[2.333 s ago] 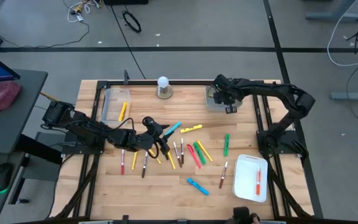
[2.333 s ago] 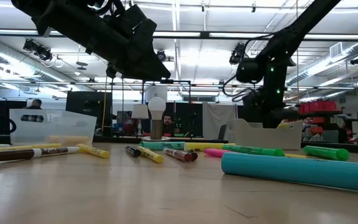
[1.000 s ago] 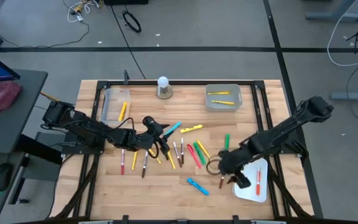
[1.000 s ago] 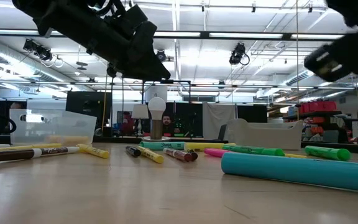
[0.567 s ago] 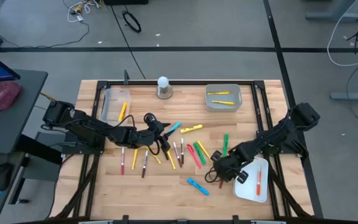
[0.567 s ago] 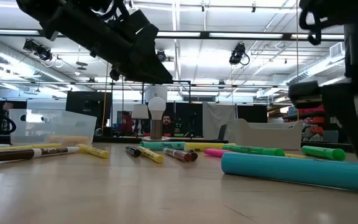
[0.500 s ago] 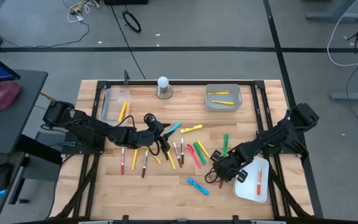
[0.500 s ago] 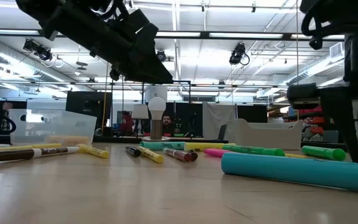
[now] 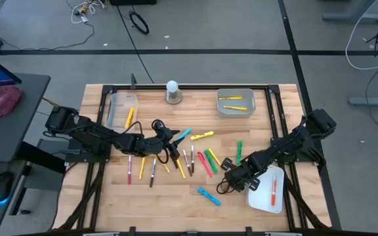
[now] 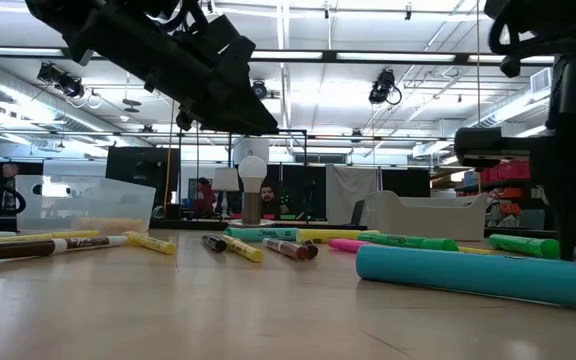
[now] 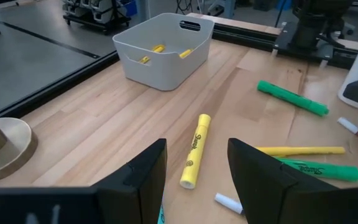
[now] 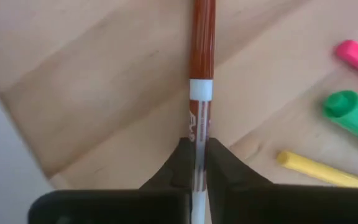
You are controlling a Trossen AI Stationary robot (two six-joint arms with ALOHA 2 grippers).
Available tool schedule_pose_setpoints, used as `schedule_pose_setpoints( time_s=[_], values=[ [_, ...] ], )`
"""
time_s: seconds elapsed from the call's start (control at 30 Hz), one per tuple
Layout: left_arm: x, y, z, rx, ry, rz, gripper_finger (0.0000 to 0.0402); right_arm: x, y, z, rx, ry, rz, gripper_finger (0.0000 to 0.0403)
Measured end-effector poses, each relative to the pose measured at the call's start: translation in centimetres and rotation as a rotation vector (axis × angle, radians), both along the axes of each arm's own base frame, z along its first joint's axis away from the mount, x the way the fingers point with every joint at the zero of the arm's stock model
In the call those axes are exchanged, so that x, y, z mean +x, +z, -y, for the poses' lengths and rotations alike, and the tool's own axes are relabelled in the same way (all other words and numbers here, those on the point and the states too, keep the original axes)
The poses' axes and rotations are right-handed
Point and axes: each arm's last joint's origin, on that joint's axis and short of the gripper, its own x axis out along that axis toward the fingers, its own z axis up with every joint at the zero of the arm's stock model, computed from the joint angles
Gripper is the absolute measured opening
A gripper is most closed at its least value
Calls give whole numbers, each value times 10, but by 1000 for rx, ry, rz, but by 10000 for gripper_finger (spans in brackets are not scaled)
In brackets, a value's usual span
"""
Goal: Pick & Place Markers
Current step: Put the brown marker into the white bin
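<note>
Several markers (image 9: 195, 157) in yellow, green, red and brown lie scattered flat on the wooden table's middle, and a light-blue one (image 9: 209, 196) lies nearer the near edge. My right gripper (image 9: 230, 184) is low over the table beside the white tray (image 9: 265, 172). It is shut on a brown-capped marker (image 12: 202, 43). My left gripper (image 9: 170, 140) hovers open above the left part of the scatter. In the left wrist view a yellow marker (image 11: 195, 149) lies ahead of its fingers. The low view shows the right gripper (image 10: 571, 200) at the picture's right edge. My right gripper pinches the brown-capped marker by its pale printed body (image 12: 199, 127), just behind the white band below the cap, between the two fingers (image 12: 182, 158). The fingers come from above, pointing down, one on each side of the marker. The marker is held just off the wood.
The white tray holds a red marker (image 9: 272, 190). A grey bin (image 9: 235, 111) with yellow markers stands at the far right, and a clear tray (image 9: 115, 111) with a yellow marker at the far left. A white ball on a round base (image 9: 172, 92) stands at the far edge.
My right gripper has moved a long way from the grey bin toward the table's near edge and come down onto the brown-capped marker beside the white tray. In the low view its fingers have sunk to the table top at the right edge. The other markers have stayed in place.
</note>
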Motion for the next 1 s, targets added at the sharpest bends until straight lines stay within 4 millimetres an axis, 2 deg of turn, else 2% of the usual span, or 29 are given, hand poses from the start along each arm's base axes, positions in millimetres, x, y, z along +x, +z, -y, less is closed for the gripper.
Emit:
schedule_pose_setpoints(
  time_s=[0.13,0.23,0.37,0.43,0.53,0.63,0.8,0.9,1.0],
  values=[
    [0,0,0,0,0,0,177,5,13,-2,32,-56,48,27],
    [0,0,0,0,0,0,177,13,45,-7,105,-137,103,25],
    [0,0,0,0,0,0,177,13,94,-12,234,-262,64,18],
    [0,0,0,0,0,0,177,6,118,-14,320,-332,-6,18],
    [0,0,0,0,0,0,177,-13,133,-19,362,-422,-150,18],
    [0,0,0,0,0,-1,177,-37,133,-29,287,-312,-240,18],
    [0,0,0,0,0,0,177,-75,109,-37,53,-19,-387,24],
    [0,0,0,0,0,-1,177,-86,95,-35,-63,97,-384,24],
    [0,0,0,0,0,-1,177,-86,82,-35,-107,217,-320,24]
  ],
)
